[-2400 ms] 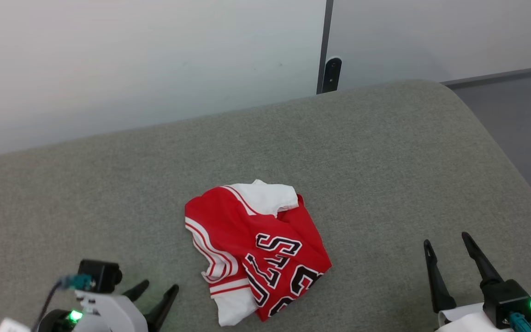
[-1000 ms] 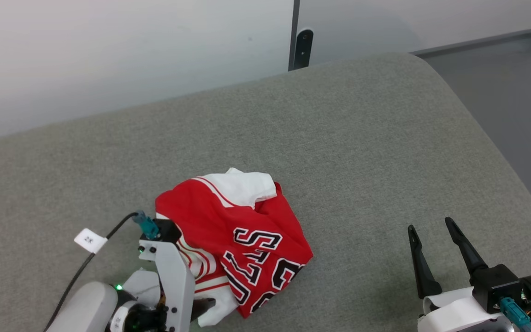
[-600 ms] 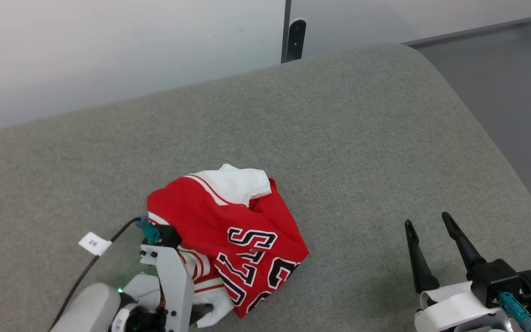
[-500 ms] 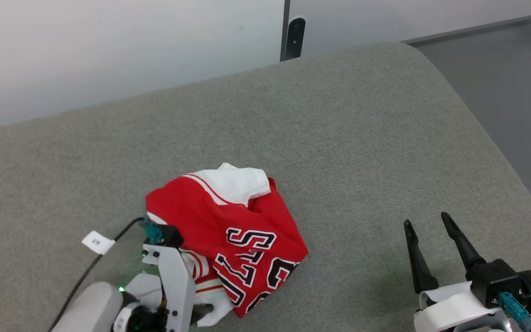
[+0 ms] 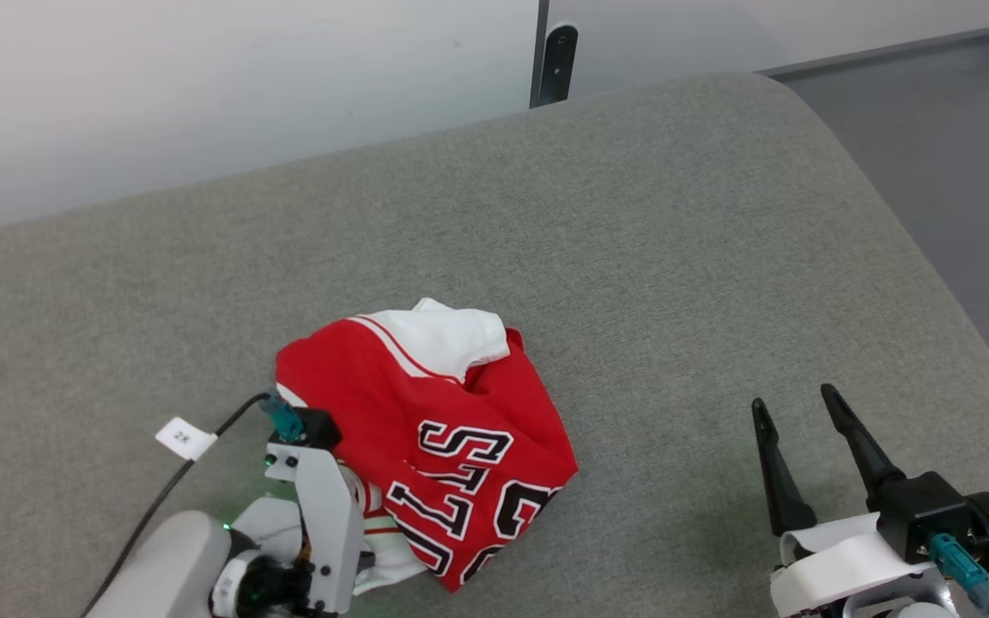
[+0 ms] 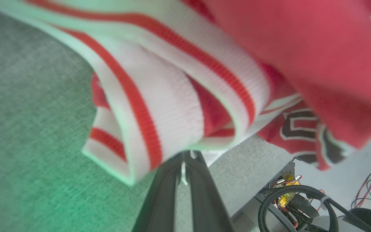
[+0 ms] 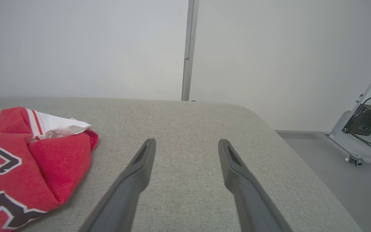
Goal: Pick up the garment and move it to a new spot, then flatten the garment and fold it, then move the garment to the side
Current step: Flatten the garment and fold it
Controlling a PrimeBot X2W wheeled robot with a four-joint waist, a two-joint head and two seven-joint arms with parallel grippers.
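Pale wall (image 5: 203, 86) backs a tabletop (image 5: 649, 257) covered in grey-green fabric, with a rounded far right corner and grey floor (image 5: 958, 137) beyond its right edge. A dark vertical strip (image 5: 552, 53) divides the wall panels just behind the far edge.

The garment (image 5: 426, 412) lies crumpled in a heap close to the near edge, left of the middle. It is red, with a white sleeve bunched at the top of the heap and black, white-outlined letters and numerals facing up on the side nearer the right edge. Its red-and-white striped trim curls along the side toward the left edge.

The left claw (image 6: 186, 155) is at that trim. In the left wrist view its two dark fingers are pressed together on the striped band, with a sliver of white cloth pinched between them, and the band folds over the tips. A black cable with a white tag (image 5: 185, 438) runs from the left wrist across the fabric.

The right claw (image 5: 791, 399) sits near the near right corner, well apart from the garment. Its fingers are spread wide, with bare tabletop between them.
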